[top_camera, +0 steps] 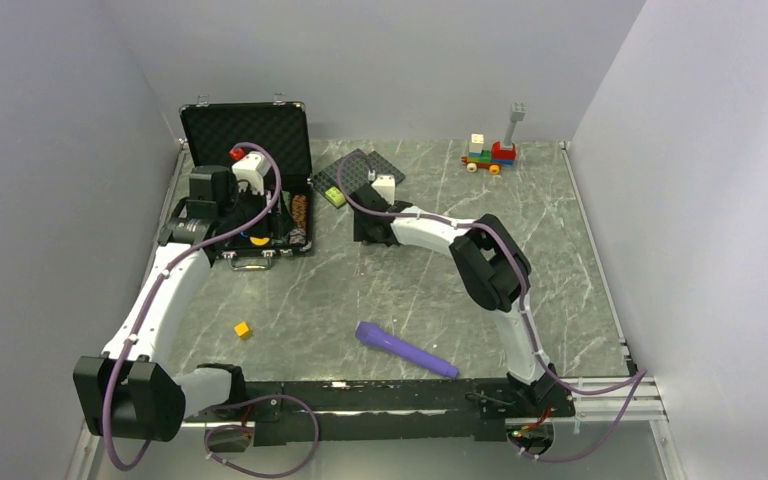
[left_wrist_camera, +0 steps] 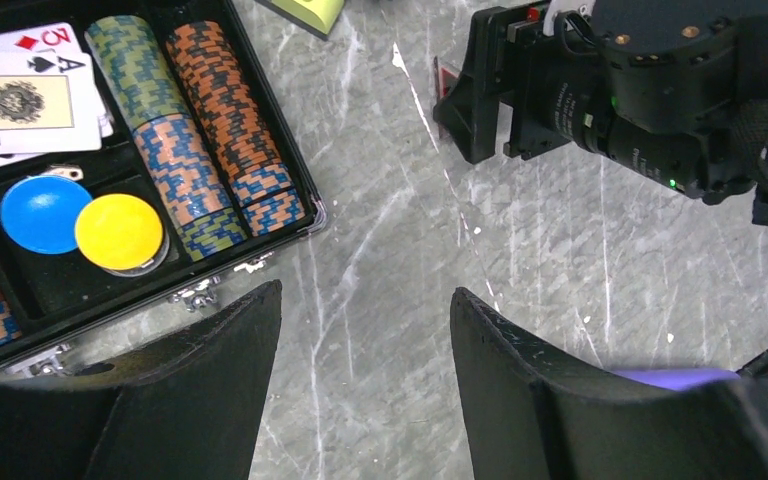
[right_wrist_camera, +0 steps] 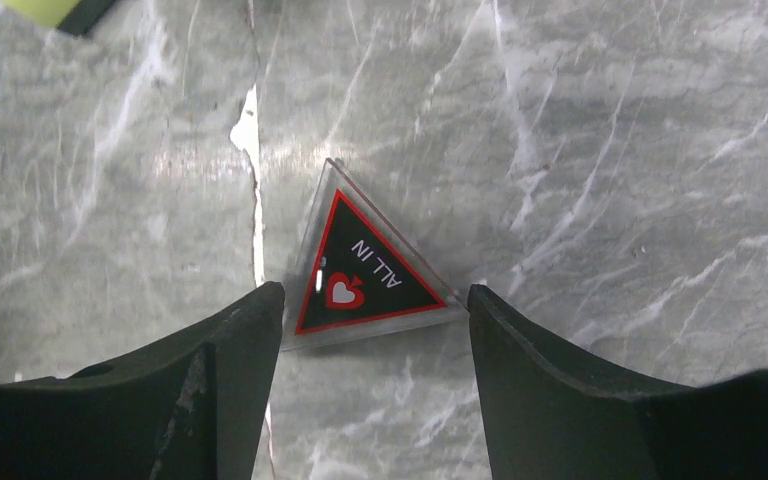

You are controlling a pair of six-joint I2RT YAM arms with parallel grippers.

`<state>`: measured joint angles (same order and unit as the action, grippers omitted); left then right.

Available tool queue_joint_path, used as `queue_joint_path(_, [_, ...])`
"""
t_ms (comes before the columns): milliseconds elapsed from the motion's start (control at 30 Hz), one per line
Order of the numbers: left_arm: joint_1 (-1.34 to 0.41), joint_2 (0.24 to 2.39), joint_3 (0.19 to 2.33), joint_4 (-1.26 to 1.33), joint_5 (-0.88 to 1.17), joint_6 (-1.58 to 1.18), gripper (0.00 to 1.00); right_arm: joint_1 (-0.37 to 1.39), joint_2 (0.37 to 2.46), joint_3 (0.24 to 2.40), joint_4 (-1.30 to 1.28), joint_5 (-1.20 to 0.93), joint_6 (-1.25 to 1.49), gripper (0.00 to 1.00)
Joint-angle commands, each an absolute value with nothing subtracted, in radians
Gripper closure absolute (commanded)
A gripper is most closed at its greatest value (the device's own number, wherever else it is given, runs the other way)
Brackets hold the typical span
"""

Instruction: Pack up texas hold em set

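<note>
The black case [top_camera: 245, 125] stands open at the back left with its foam lid up. In the left wrist view its tray [left_wrist_camera: 305, 185] holds playing cards [left_wrist_camera: 25, 100], striped chip stacks [left_wrist_camera: 200, 130], a blue disc [left_wrist_camera: 45, 213] and a yellow disc [left_wrist_camera: 118, 231]. My left gripper [left_wrist_camera: 365, 295] hangs open over bare table just right of the case's corner, with nothing between its fingers. The black and red "ALL IN" triangle [right_wrist_camera: 365, 275] lies flat on the table. My right gripper [right_wrist_camera: 372, 292] is down on it, one fingertip against each of its two near corners.
A purple cylinder [top_camera: 405, 350] and a small yellow cube [top_camera: 243, 329] lie near the front. A dark studded plate [top_camera: 355, 175] with a yellow-green block [top_camera: 334, 196] sits behind the right gripper. A toy brick train [top_camera: 488, 155] stands at the back right.
</note>
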<state>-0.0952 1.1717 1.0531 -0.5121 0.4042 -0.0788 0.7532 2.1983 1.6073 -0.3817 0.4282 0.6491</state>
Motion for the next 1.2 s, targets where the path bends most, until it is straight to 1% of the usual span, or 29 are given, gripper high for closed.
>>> queue_joint_path(0, [-0.098,1.192,1.052,-0.466,0.462,-0.109,0.33,0.758,2.099,1.514,-0.307,0.344,0.602,0.54])
queue_joint_path(300, [-0.098,1.277,1.031,-0.409,0.615,-0.187,0.33,0.773,1.948,1.318,-0.178,0.308,0.54,0.57])
queue_joint_path(600, [-0.114,1.371,1.003,-0.326,0.784,-0.284,0.33,0.821,1.774,1.129,0.016,0.288,0.465,0.59])
queue_joint_path(867, [-0.163,1.449,0.993,-0.268,0.878,-0.33,0.33,0.887,1.668,1.047,0.157,0.297,0.395,0.61])
queue_joint_path(967, [-0.166,1.476,0.982,-0.233,0.914,-0.364,0.34,0.917,1.636,1.028,0.204,0.314,0.356,0.6])
queue_joint_path(1167, [-0.166,1.518,0.969,-0.186,0.954,-0.42,0.35,0.949,1.6,1.012,0.251,0.325,0.32,0.6])
